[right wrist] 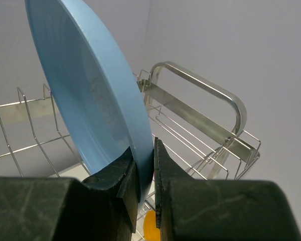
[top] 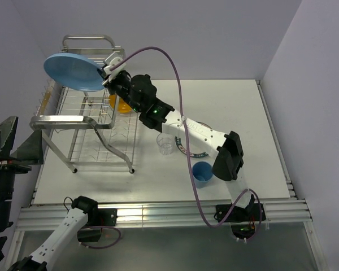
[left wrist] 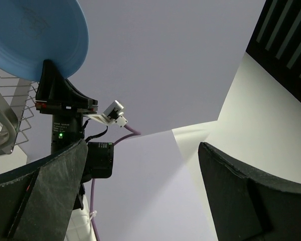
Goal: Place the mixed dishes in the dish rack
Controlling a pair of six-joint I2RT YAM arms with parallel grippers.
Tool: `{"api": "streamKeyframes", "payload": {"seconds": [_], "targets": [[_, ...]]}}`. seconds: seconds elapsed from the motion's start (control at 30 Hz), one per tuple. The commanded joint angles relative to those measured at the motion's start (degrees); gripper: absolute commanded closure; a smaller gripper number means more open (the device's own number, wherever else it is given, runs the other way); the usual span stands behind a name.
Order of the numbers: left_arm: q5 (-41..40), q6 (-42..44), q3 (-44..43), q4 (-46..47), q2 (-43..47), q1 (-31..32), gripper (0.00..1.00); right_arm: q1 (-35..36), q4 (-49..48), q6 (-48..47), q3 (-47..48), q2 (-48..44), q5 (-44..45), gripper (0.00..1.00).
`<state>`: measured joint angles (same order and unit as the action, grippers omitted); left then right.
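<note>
Prob. robot lab: bare walls (top: 203, 34), white table (top: 237, 113), alu mounting rail (top: 158, 213).

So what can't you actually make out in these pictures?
- White plate, top view: mostly under the right arm; rim lettering too small to read.
- Orange-yellow bowl, top view: largely behind that arm; the right wrist view cuts it at the bottom edge.
- Left end effector: partly cut off by the top view's left edge.
- Light-blue plate, right wrist view: gripped edge hidden inside the right end effector.
</note>
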<state>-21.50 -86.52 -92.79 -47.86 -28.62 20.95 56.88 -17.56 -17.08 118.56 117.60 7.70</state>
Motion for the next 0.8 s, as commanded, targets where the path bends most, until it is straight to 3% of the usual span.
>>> {"api": "streamKeyframes", "payload": {"seconds": [0.0,0.1,0.23,0.37,0.43,0.53,0.77], "targets": [[-1.0,-0.93,0.86,0.31,0.76,0.32,0.01,-1.07,1.65,3.89,-2.19,-4.31,-4.89,0.94],[-1.26,-0.84,1.04,0.13,0.85,0.32,0.01,-2.03,2.18,4.95,-1.85,-3.96,-5.86,1.0],[-1.44,-1.02,1.12,-0.4,1.2,0.41,0.01,-2.48,2.79,5.04,-1.23,-3.43,-6.56,0.99],[-1.44,-1.54,1.65,-0.57,1.38,0.41,0.01,-2.74,4.03,5.3,0.44,-2.29,-6.3,0.57],[-1.27,-1.46,1.74,-0.48,1.29,0.41,0.01,-2.65,2.98,5.74,-0.52,-2.81,-6.21,0.44],[-1.27,-1.46,2.26,-0.4,1.29,0.32,0.01,-2.57,2.18,6.79,-1.67,-3.6,-6.74,0.35],[-0.83,-1.46,4.11,0.75,1.47,0.41,0.01,-2.48,1.83,7.06,-2.89,-5.45,-7.35,0.26]]}}
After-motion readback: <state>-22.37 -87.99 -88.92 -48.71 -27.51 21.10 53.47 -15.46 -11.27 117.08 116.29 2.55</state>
